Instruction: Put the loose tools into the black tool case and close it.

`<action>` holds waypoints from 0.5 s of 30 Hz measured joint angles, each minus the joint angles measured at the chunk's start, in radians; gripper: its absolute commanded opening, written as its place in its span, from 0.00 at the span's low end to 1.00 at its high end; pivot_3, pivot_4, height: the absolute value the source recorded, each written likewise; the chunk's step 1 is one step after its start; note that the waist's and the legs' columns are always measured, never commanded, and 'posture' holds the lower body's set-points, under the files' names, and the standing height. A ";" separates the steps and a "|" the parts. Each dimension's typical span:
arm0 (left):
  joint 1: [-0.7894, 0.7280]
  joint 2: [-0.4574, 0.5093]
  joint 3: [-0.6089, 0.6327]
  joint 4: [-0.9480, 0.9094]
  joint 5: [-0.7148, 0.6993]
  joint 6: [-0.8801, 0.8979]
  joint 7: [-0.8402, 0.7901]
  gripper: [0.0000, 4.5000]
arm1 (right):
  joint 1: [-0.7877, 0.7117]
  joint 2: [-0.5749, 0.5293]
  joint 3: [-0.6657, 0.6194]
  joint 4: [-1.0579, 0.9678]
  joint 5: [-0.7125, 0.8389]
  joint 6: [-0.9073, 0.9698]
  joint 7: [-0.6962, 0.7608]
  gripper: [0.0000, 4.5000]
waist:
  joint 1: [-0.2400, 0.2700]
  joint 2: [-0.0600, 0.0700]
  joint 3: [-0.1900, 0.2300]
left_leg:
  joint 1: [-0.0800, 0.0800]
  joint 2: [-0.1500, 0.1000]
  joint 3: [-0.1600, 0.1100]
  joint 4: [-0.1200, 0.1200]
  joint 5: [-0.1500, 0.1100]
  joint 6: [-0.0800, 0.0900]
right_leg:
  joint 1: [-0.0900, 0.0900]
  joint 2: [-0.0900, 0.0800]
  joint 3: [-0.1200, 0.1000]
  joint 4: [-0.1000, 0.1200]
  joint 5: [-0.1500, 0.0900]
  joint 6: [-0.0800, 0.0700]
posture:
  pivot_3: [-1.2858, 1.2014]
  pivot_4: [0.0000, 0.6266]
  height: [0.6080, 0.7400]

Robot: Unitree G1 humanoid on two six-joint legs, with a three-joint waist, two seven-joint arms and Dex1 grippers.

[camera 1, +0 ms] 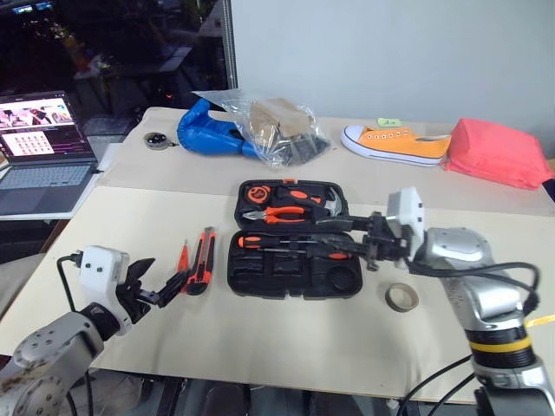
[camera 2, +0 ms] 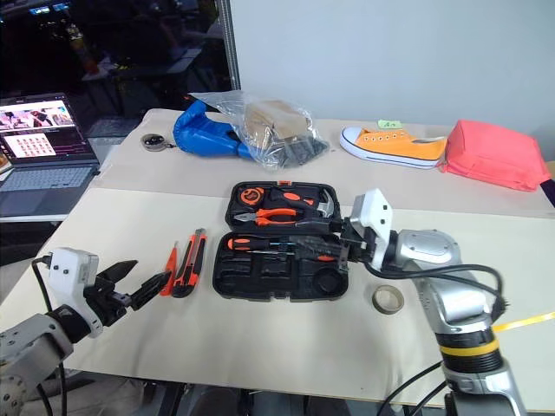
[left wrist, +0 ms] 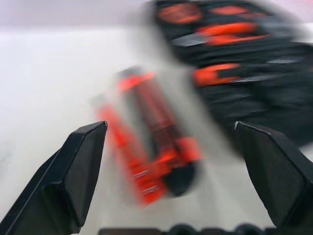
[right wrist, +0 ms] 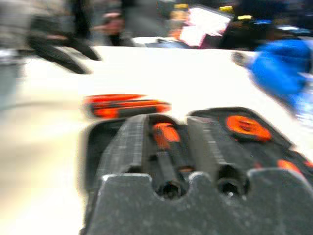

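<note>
Left hand (left wrist: 171,147) gapes before utility knife (left wrist: 161,132); right hand's (camera 1: 368,245) state unclear.

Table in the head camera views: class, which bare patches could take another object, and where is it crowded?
Free: the front strip of the table below the black tool case, and the stretch between tape ring and the front edge. Crowded: utility knife beside the case, and the back row from blue bag to orange sneaker.

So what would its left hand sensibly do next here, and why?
Probably ease the left hand forward and close it on the utility knife. The hand is open and aimed at the knife and the slim tester screwdriver lying beside the open tool case, where both screwdrivers are already placed.
</note>
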 measured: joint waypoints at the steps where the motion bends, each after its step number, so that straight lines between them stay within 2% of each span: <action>1: -0.026 0.000 0.000 0.000 -0.005 0.040 0.035 1.00 | -0.001 -0.011 -0.005 -0.008 0.018 0.017 0.010 0.70 | -0.001 0.000 0.000 | 0.000 0.000 0.000 0.000 0.000 0.000 | 0.000 0.000 0.000 0.000 0.000 0.000 | 0.52 0.24 1.00; 5: -0.149 -0.006 -0.033 0.024 0.004 0.210 0.188 1.00 | -0.004 -0.062 -0.031 -0.019 0.057 0.038 0.043 0.99 | -0.006 0.000 0.000 | 0.002 -0.001 0.000 0.001 0.000 0.000 | 0.000 0.002 0.002 0.000 0.001 -0.001 | 0.52 0.24 1.00; 7: -0.185 -0.023 -0.062 0.056 0.033 0.246 0.233 1.00 | -0.001 -0.066 -0.032 -0.019 0.052 0.033 0.043 0.99 | -0.007 0.000 0.000 | 0.001 -0.002 0.000 0.001 0.000 0.000 | 0.000 0.002 0.002 0.000 0.001 -0.001 | 0.52 0.24 1.00; 12: -0.234 -0.039 -0.080 0.144 0.100 0.264 0.260 0.72 | 0.022 -0.063 -0.030 -0.047 0.046 0.028 0.016 1.00 | -0.002 0.000 0.000 | -0.002 -0.002 0.000 0.000 0.000 0.000 | -0.002 0.002 0.001 -0.001 0.000 -0.001 | 0.52 0.24 1.00; 15: -0.243 -0.039 -0.106 0.156 0.121 0.264 0.247 0.72 | 0.025 -0.062 -0.030 -0.072 0.049 0.028 -0.001 1.00 | -0.001 0.000 0.000 | -0.002 -0.002 0.000 0.000 0.000 0.000 | -0.002 0.001 0.002 -0.001 0.000 0.000 | 0.52 0.24 1.00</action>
